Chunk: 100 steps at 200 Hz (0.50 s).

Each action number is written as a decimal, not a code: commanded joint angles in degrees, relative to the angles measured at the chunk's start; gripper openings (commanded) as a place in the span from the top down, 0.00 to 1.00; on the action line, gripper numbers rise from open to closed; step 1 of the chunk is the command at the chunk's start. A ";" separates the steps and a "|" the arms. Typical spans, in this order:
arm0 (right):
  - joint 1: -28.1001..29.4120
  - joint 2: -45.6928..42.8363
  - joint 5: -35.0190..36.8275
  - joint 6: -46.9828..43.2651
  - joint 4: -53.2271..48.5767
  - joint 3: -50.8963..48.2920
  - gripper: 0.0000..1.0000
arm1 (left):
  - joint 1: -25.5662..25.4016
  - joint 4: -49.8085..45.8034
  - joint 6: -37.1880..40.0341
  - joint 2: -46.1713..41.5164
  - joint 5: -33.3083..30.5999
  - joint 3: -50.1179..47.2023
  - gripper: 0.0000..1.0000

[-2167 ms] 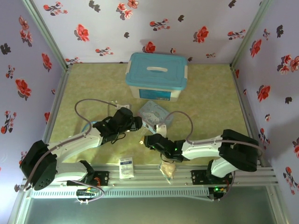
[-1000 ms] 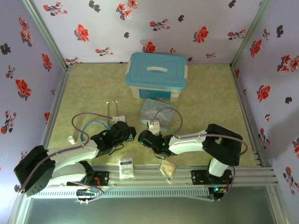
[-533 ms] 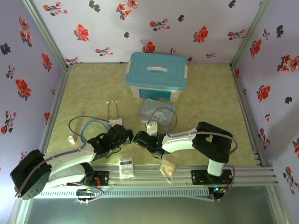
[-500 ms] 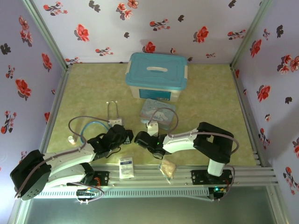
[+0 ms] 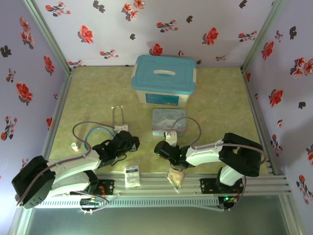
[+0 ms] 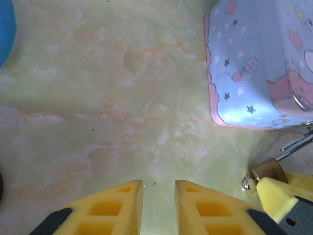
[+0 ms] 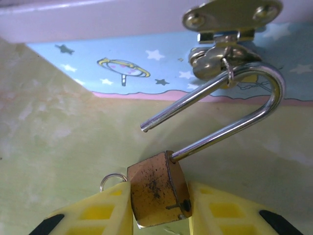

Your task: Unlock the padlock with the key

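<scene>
Now the right gripper (image 7: 159, 215) sits clamped on the padlock (image 7: 156, 188), the brass body squeezed between its two yellow fingers. A second ago those jaws stand much wider, so we read this as a fresh grip. From above, we see the right arm draw back toward its own side, away from the left gripper (image 6: 157, 200). The pale blue tin (image 5: 168, 121) comes along too: tilted a moment ago, it lies squarer and a little nearer the right arm.

The telling detail is the shackle (image 7: 254, 112) — its free end hangs clear of the body, so the padlock looks already open. The curve is still hooked through the small loop under the tin's hasp (image 7: 230, 19), so the lock is not off the tin. We judge the unlocking itself done, or nearly so.

A small silvery ring (image 7: 110, 182) peeks out beside the body, low by the finger. The key itself we cannot make out — it may sit in the base of the lock, hidden by the fingers.

The left gripper has moved lower and to the side; its fingers stand a narrow gap apart over the bare table (image 6: 98, 98), holding nothing, with the padlock just off to its right.
</scene>
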 commanded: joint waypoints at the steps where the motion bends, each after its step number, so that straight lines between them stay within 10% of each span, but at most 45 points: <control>1: -0.86 -1.41 -1.44 0.63 -0.35 -2.73 0.71 | 0.13 1.94 1.97 0.49 -1.13 2.68 0.76; 66: -1.32 -0.97 -0.88 6.63 2.76 -4.71 0.73 | 1.43 6.65 14.73 11.49 2.00 15.63 0.25; 100: -0.72 -0.35 0.16 8.35 2.28 -3.87 0.74 | 4.18 7.09 17.41 22.28 6.81 23.54 0.23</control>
